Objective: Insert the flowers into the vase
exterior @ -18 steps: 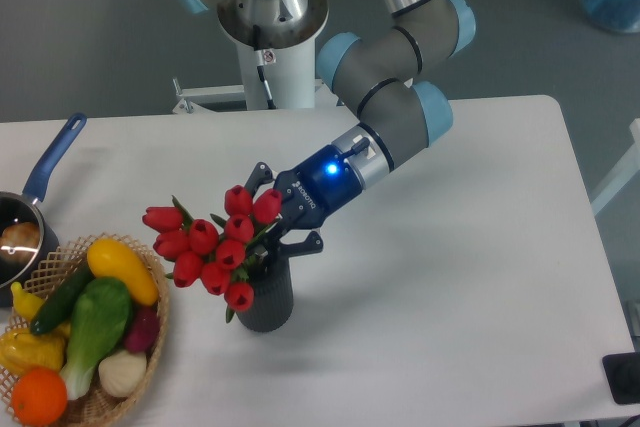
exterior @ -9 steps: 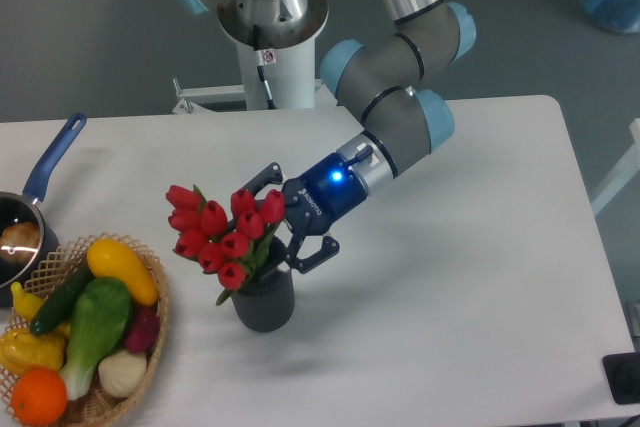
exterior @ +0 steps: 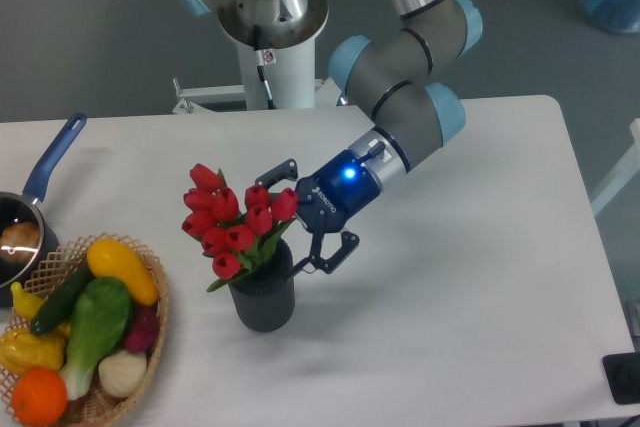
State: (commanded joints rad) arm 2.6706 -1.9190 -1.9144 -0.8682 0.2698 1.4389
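The flowers [exterior: 232, 221], a bunch of red tulips with green stems, stand with their stems inside the vase [exterior: 264, 294] and lean up and to the left. The vase is small, dark and ribbed, and it stands upright on the white table [exterior: 450, 277]. My gripper [exterior: 296, 219] reaches in from the right, just above the vase's rim, with one finger behind the bunch and one in front. It is opening to let go of the flowers around the stems under the rightmost buds. The stems' lower ends are hidden in the vase.
A wicker basket [exterior: 150, 342] of colourful vegetables sits at the front left, close to the vase. A blue-handled saucepan [exterior: 30, 209] stands at the left edge. The robot's base [exterior: 270, 42] rises behind the table.
The gripper has moved right and slightly down with the bunch. The tulips have swung from a low leftward droop to a more upright stand in the vase.
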